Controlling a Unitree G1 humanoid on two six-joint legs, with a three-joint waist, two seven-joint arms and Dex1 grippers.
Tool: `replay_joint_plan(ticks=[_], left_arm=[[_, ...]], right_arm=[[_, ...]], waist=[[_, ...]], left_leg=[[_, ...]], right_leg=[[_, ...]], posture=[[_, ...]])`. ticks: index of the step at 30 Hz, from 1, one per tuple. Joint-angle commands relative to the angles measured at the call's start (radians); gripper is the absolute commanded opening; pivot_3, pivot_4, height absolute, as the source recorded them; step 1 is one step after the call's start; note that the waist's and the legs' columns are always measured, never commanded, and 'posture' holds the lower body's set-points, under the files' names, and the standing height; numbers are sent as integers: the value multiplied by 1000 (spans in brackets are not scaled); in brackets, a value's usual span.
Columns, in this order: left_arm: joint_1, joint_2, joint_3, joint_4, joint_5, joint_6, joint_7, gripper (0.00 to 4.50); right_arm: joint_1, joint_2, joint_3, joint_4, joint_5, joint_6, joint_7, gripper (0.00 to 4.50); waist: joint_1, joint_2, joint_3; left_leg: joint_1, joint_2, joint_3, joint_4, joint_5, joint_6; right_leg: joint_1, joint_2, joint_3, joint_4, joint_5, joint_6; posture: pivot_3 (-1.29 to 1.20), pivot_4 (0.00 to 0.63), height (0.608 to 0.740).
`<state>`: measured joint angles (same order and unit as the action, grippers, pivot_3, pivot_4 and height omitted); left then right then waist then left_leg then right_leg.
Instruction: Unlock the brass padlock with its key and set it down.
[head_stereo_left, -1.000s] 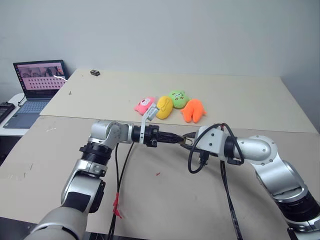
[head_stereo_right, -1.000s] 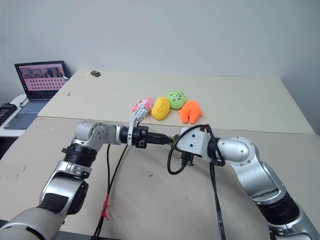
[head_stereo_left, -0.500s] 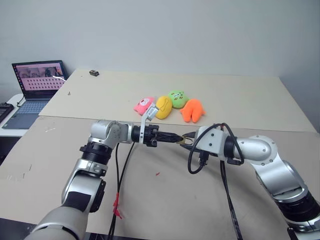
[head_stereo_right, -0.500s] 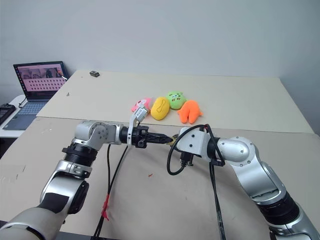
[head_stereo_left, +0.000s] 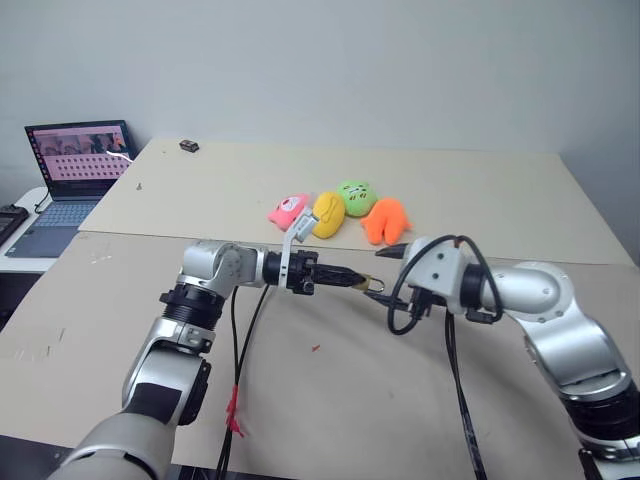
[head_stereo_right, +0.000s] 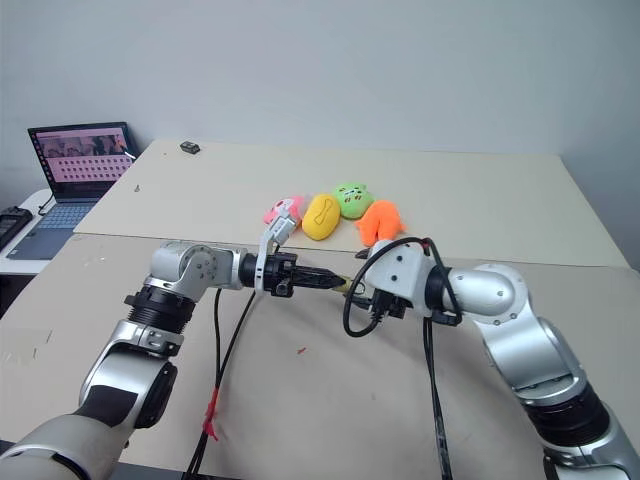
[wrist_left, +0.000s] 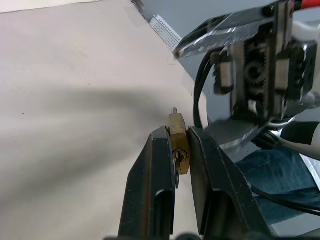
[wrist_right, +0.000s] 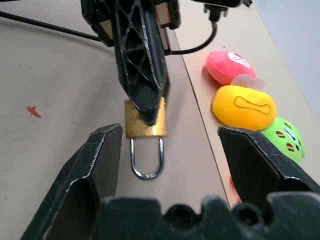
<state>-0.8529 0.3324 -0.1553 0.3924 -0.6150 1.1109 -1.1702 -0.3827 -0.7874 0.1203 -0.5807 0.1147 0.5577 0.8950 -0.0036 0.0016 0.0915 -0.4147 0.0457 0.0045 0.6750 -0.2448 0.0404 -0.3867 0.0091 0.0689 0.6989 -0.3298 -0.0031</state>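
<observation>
- Fingers (wrist_left: 160, 165) of the left gripper (wrist_left: 180, 150) clamp the brass padlock (wrist_right: 145, 124) by its body, above the near cardboard sheet (head_stereo_left: 330, 400), shackle toward the right gripper (wrist_right: 167, 145).
- Right gripper's fingers stand wide apart, just beside the padlock, not touching it.
- Beyond lies a beige table (head_stereo_left: 480, 190) with pink, yellow, green and orange plush toys (head_stereo_left: 340, 212).
- Far left, an open laptop (head_stereo_left: 70, 170); behind, a plain pale wall (head_stereo_left: 330, 60).
</observation>
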Motion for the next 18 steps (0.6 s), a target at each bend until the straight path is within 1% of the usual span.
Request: replay_joint_plan(ticks=[1,2,4,5,10,11,18], left_arm=[[-28,7,4,4,6,-25,-21,36],[-29,7,4,6,8,-27,-23,36],[-32,4,5,13,12,-30,-25,36],[-34,2,6,17,14,-31,-25,36],[-33,0,0,-3,12,-11,-32,36],[-33,1,-3,-8,12,-8,-35,36],[-44,-3,5,-22,1,15,-30,36]], right_arm=[[14,-29,-71,-25,44,-1,16,3177],[23,-37,-80,-24,51,-3,19,3000],[32,-45,-85,-22,56,-8,16,2352],[34,-44,-85,-22,58,-9,12,1916],[73,-31,-57,-30,55,-28,-5,194],[76,-30,-52,-27,52,-33,-8,28],[73,-17,-28,-10,32,-58,-34,28]], waist=[[0,0,0],[0,0,0],[0,0,0],[0,0,0],[0,0,0],[0,0,0],[-2,0,0]], left_leg=[[0,0,0,0,0,0],[0,0,0,0,0,0],[0,0,1,0,0,0],[0,0,1,-1,0,0],[0,0,1,0,0,0],[0,0,1,0,0,0],[0,0,2,0,0,0]], right_leg=[[0,0,0,0,0,0],[0,0,0,0,0,0],[0,0,0,0,0,0],[0,0,0,-1,0,0],[0,0,0,-1,0,0],[0,0,0,-1,0,0],[0,0,0,-1,0,0]], posture=[[0,150,650],[0,150,650],[0,150,650],[0,150,650],[0,150,650],[0,150,650],[0,150,650]])
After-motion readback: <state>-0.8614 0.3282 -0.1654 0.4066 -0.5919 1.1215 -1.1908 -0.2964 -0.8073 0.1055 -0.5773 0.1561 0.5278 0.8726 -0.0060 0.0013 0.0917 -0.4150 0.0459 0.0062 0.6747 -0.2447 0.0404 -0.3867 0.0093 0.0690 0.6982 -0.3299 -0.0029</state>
